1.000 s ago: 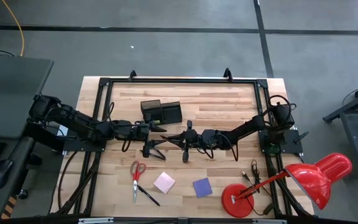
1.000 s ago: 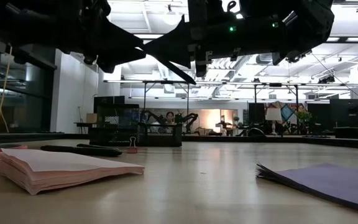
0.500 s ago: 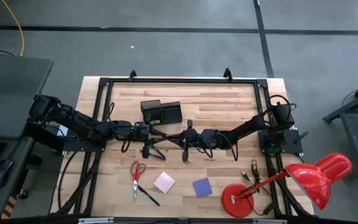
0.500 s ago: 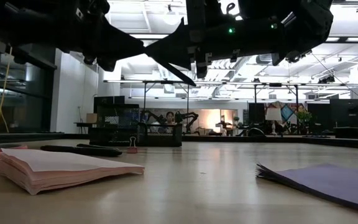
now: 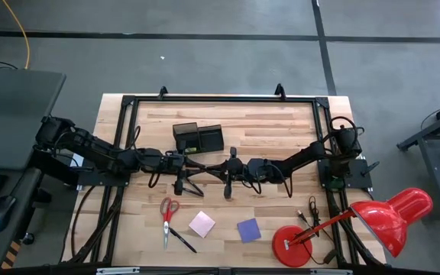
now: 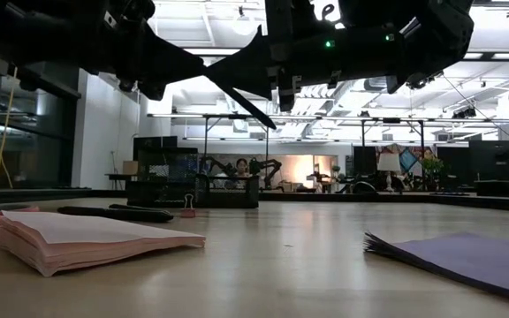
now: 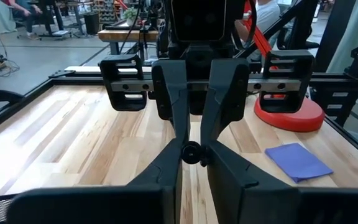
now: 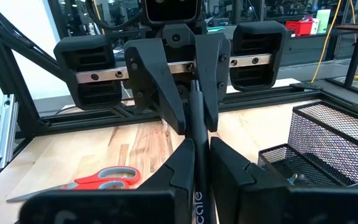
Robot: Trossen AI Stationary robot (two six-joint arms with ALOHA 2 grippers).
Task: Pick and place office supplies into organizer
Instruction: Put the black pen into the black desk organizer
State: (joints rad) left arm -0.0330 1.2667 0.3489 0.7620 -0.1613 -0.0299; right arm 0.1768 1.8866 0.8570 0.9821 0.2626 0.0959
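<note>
Pen (image 8: 196, 118) held mid-air over tabletop (image 5: 281, 130) centre, near organizer (image 5: 198, 138); right hand (image 5: 231, 171) and left hand (image 5: 203, 165) both pinching it; light, stiff, slick; best gripped mid-barrel, ends likely to pivot.

A robotics lab or industrial workshop: two dark robot arms work over a butcher-block wooden desk (image 5: 266, 122) bounded by a black metal frame (image 5: 220, 99), standing on a grey concrete floor (image 5: 205, 53) marked with dark seams. The level camera looks across the desk into a large open hall with exposed ceiling beams and strip lighting (image 6: 343, 115), more black-framed workstations (image 6: 201, 190) in the distance and a person (image 6: 241, 166) seated far back. A yellow cable (image 5: 21, 34) trails across the floor beside a neighbouring dark desk (image 5: 6, 114); a red desk lamp (image 5: 392, 218) is at the corner.
</note>
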